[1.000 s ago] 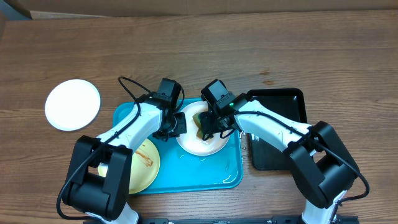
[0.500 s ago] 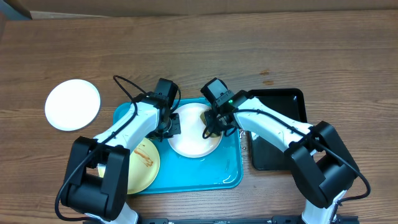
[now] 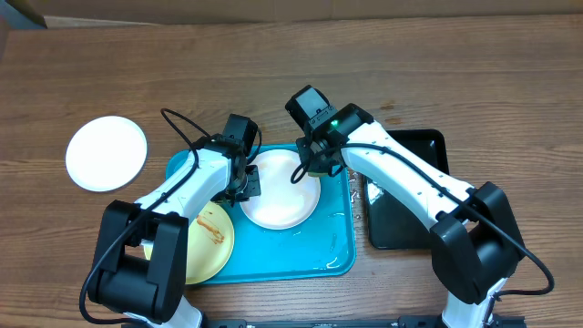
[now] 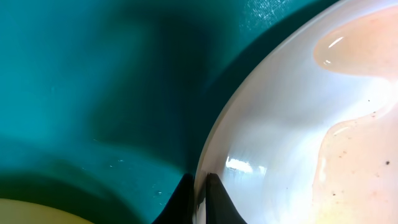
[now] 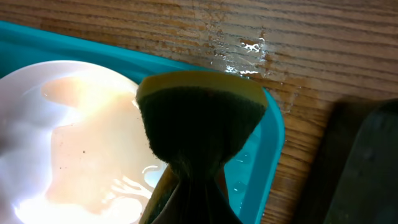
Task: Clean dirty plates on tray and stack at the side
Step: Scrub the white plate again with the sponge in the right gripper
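A white plate [image 3: 281, 193] lies on the turquoise tray [image 3: 328, 246], wet with a pale pink film [image 4: 360, 124]. My left gripper [image 3: 248, 185] is shut on its left rim [image 4: 200, 186], one finger above and one below. My right gripper [image 3: 312, 162] is shut on a yellow and dark green sponge [image 5: 202, 121], held above the tray's far right corner [image 5: 270, 143], just off the plate [image 5: 74, 137]. A pale yellow-green plate [image 3: 208, 244] with a brown-red smear lies on the tray's left part. A clean white plate [image 3: 107, 152] lies on the table at the left.
A glossy black tray [image 3: 405, 191] lies right of the turquoise tray, under my right arm. Water drops sit on the tray and on the wood [image 5: 245, 53] beyond its far rim. A cardboard edge [image 3: 273, 11] runs along the far side of the table.
My right gripper has lifted the sponge off the white plate and moved it up toward the tray's far edge. My left gripper has drawn the plate slightly left.
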Available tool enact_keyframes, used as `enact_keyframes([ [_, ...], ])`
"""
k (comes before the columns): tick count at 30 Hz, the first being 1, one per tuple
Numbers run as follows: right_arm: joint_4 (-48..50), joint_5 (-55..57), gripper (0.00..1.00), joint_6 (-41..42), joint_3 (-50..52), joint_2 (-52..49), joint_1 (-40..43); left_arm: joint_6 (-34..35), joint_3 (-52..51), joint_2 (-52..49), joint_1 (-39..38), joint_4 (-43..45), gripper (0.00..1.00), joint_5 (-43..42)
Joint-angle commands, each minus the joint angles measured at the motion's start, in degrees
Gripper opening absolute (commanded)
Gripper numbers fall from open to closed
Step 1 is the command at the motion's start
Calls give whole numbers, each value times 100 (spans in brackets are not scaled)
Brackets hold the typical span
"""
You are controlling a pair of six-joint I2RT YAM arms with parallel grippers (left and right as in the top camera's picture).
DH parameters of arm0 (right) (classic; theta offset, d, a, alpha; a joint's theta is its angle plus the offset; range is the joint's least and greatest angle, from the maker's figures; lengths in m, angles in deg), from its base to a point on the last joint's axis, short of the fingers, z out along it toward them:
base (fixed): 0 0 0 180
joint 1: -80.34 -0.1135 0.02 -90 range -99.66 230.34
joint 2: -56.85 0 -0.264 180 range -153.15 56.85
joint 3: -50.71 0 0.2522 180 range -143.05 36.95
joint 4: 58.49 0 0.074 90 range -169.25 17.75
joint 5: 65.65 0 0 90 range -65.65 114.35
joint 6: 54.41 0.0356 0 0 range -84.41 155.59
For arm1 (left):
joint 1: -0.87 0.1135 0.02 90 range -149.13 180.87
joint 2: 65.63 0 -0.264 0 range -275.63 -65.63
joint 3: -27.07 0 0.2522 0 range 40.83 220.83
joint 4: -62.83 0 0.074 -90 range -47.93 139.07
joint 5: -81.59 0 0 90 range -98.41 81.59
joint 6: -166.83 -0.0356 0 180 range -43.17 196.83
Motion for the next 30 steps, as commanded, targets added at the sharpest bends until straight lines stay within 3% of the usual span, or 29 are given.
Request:
enact_keyframes([
  [1,-33,-37,4,-35,-168,2,-4,-214,-208,-164,81,-70,4,575],
  [5,249,-977,4,-11,-153,2,-24,-223,-208,-164,79,-68,4,575],
  [15,988,-1147,4,197,262,-2,-315,-221,-208,-164,79,-68,4,575],
  [24,1799,-407,4,111,1211,-11,-367,-223,-208,-164,79,-101,4,575],
  [30,1923,286,4,114,1327,-11,-356,-221,-208,-164,79,-107,4,577],
])
